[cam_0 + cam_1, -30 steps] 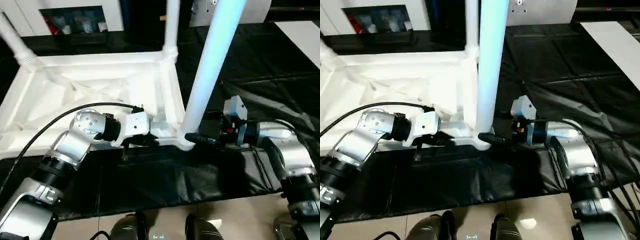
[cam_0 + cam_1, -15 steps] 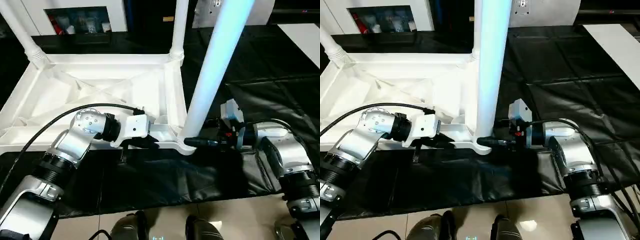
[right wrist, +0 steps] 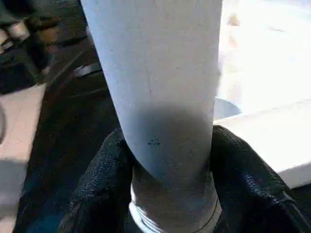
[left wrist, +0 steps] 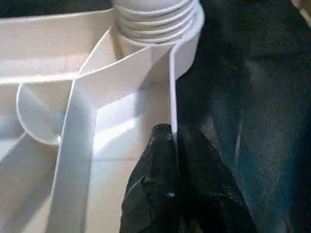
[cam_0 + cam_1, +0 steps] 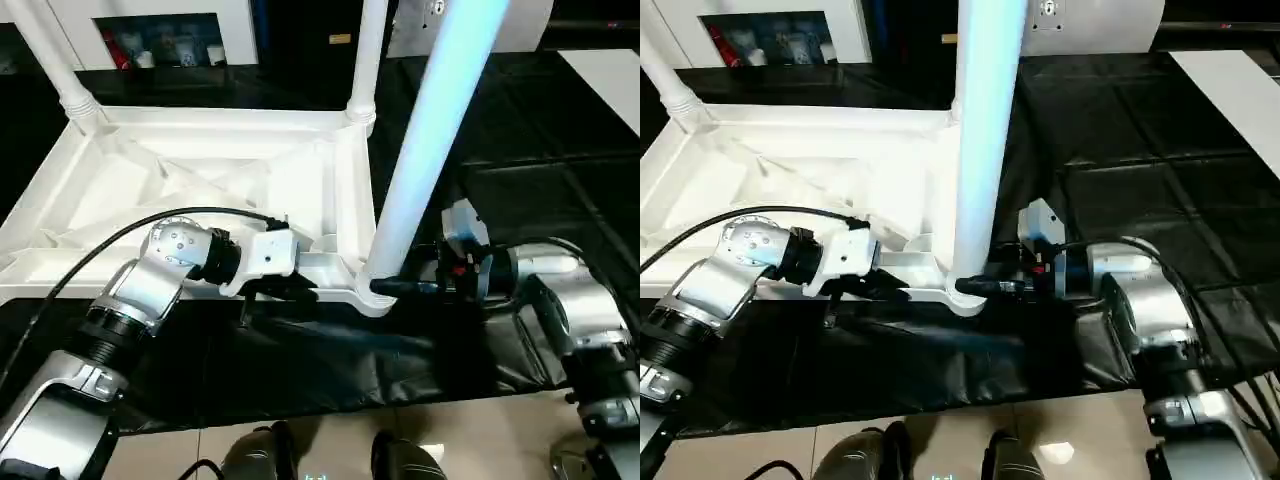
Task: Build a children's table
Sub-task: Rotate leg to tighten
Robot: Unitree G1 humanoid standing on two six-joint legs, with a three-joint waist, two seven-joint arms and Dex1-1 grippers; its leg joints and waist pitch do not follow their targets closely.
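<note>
While the children's table (image 5: 200, 170) lies upside down on the black-covered counter (image 5: 520, 140), the left claw (image 4: 175, 141) pinches its near rim and the right claw (image 3: 167, 194) grips the near corner leg (image 5: 425, 150), two far legs (image 5: 365, 55) standing behind.

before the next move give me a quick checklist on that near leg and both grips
1. Right pincer closed around the base of the near leg: ok.
2. Left pincer pinching the top's edge rib to hold the top steady: ok.
3. Near leg standing in its corner socket: ok, its base is in the socket.
4. Near leg fully seated: cannot tell, ridges show at the joint in both wrist views.
5. Near leg plumb: not ok, it leans in the head views.
6. Two far legs in their sockets: ok.
</note>
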